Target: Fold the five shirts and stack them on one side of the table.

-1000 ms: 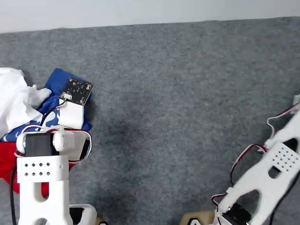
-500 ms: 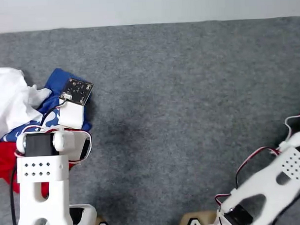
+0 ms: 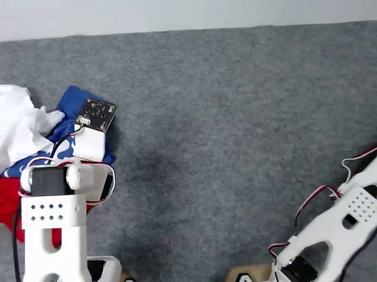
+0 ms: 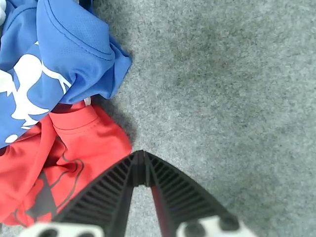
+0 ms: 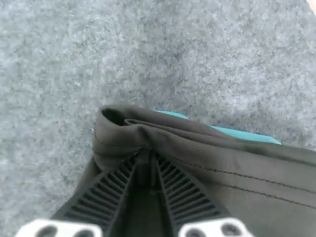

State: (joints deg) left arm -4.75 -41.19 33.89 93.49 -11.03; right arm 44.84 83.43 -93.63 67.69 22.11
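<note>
The right jaws are clamped shut on a fold of the black shirt (image 5: 207, 153). It is a smooth, dark woven cloth with lines of stitching, and its rolled hem bunches right at the ribbed tips. Just beyond that hem a thin teal strip (image 5: 242, 134) shows from under the black cloth. It is probably the edge of another shirt, though too little of it is in sight to be sure. Past it lies the counter (image 3: 237, 114), covered in a grey, felt-like nap.

The left jaws are closed too, their ribbed black pads meeting in a point with nothing between them, well above the grey nap. Just beside their tip is the rumpled edge of the red shirt (image 4: 64, 158), a fine-knit cloth with a dark print. Farther out, touching the red, is the blue shirt (image 4: 64, 54), mesh-textured with white print and a rounded, folded-over corner. Beyond the blue sits the white shirt (image 3: 11, 125), crumpled into a soft mound at the counter's left edge.

That makes three shirts heaped by the left jaws, and one, perhaps two, at the right jaws.

A broad stretch of grey nap lies between the left arm (image 3: 52, 232) and the right arm (image 3: 349, 213). It runs back to the counter's straight far edge, under a pale wall (image 3: 184, 11).
</note>
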